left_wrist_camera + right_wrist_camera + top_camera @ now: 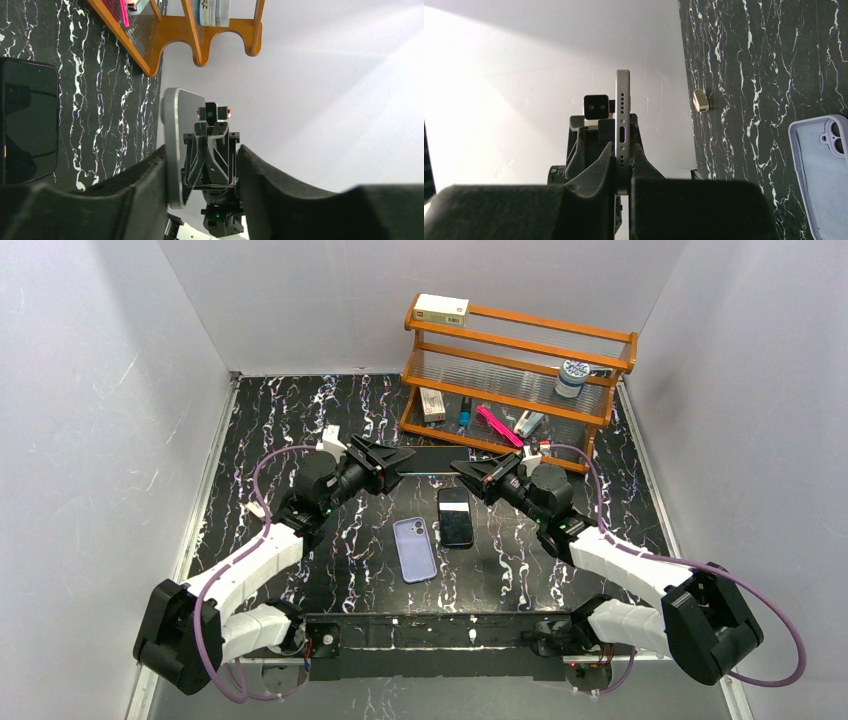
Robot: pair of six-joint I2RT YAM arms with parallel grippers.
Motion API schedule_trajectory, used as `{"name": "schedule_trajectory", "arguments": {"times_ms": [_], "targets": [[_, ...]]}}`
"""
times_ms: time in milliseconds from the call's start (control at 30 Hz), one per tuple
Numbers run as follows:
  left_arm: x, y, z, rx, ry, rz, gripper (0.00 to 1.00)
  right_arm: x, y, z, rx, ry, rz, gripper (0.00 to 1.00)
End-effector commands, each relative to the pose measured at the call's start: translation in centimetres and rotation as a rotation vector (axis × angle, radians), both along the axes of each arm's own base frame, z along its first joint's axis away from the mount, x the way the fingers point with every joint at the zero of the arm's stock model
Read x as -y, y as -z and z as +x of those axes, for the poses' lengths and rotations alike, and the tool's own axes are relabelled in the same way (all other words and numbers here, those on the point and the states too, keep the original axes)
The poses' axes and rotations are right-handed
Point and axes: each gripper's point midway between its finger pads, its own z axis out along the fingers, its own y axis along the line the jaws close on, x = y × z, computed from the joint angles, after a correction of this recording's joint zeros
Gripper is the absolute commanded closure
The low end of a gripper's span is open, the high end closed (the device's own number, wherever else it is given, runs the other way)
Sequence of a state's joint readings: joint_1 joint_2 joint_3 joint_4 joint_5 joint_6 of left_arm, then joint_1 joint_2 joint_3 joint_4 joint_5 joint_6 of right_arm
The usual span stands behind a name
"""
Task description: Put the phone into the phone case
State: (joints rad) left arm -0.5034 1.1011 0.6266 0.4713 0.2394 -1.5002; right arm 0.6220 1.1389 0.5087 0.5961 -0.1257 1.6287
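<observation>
The right end effector (623,155) is clenched on the phone (623,110), gripping it across its two faces so that the device is held flat above the tabletop (300,420), with the port end facing the right wrist camera. The left end effector (202,152) faces it from the opposite side. Its jaws are parted and straddle the other end of the phone, which lies close against one finger while a visible gap remains to the other. The phone case (414,549) lies flat on the tabletop, below and nearer than the two end effectors, camera cut-out at its far end. A second phone (456,517), black, lies just beside the case on its right. A wooden rack (520,340) stands at the far right.
</observation>
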Motion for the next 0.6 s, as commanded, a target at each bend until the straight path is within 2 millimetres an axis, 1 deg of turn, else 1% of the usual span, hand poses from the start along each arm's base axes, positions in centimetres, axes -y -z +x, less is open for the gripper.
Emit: {"name": "schedule_trajectory", "arguments": {"times_ms": [0,133,300,367,433,567], "targets": [[0.0,-2.5,0.1,0.106,0.004,-0.066,0.61,-0.5,-1.9,-1.6,0.094,-0.072,0.046,0.99],[-0.1,-3.1,-0.2,0.132,0.006,-0.082,0.7,-0.4,-1.1,-2.8,0.137,-0.114,0.025,0.96],[-0.4,-4.7,-0.8,0.197,0.005,-0.083,0.85,-0.2,-0.6,-4.1,0.159,-0.152,0.023,0.93],[-0.6,-5.1,-1.0,0.216,0.005,-0.083,0.94,-0.4,-0.7,-4.5,0.182,-0.177,0.012,0.9],[-0.6,-5.5,-1.3,0.233,0.01,-0.081,1.0,-0.5,-0.7,-4.9,0.21,-0.203,-0.009,0.85],[-0.4,-6.0,-2.1,0.273,0.049,-0.067,1.0,-0.3,-0.1,-6.1,0.256,-0.245,-0.06,0.73]]}}
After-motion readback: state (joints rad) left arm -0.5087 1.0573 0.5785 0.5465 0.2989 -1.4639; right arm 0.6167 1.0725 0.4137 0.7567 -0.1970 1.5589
